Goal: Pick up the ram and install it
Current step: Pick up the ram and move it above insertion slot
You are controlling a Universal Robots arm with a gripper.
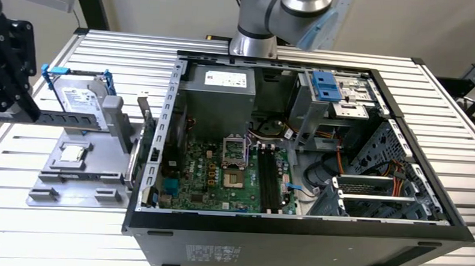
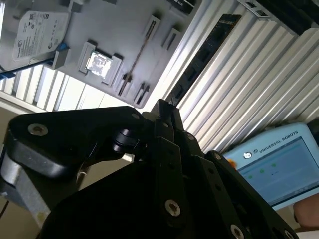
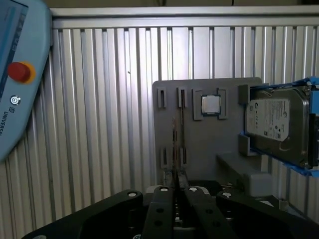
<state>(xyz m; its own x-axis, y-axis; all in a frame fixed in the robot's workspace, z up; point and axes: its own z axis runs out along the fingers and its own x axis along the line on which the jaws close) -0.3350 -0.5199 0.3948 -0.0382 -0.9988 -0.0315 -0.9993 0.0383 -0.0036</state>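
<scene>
The gripper (image 3: 175, 178) hangs above the gray parts holder (image 3: 209, 144), and both wrist views show its two fingers closed on the ram. The ram (image 3: 174, 142) is in its grasp. It is held on edge, seen as a thin line running out from between the fingertips. In the first wrist view this line runs straight on from the seam between the fingers. In the second wrist view the ram (image 2: 138, 57) sticks out from between the fingertips (image 2: 162, 105).

On the holder, a small square processor chip (image 3: 211, 105) sits beside a silver hard drive (image 3: 276, 122) in a blue frame. A teach pendant (image 3: 20, 74) with a red button (image 3: 19, 71) shows beside the ridged aluminium table (image 3: 99, 124).

In the exterior view, an open computer case (image 1: 297, 250) fills the middle and reaches toward three o'clock. The holder (image 1: 100, 163) lies just beside the case at about eight o'clock. The arm's black wrist end (image 1: 8, 63) sits at the nine-to-ten o'clock edge, and the arm's base (image 1: 253, 40) stands at twelve o'clock. Inside the case, the long black memory slots (image 1: 271, 179) run along the three o'clock side of the green motherboard (image 1: 211, 180). The ram has not yet been brought to them.
</scene>
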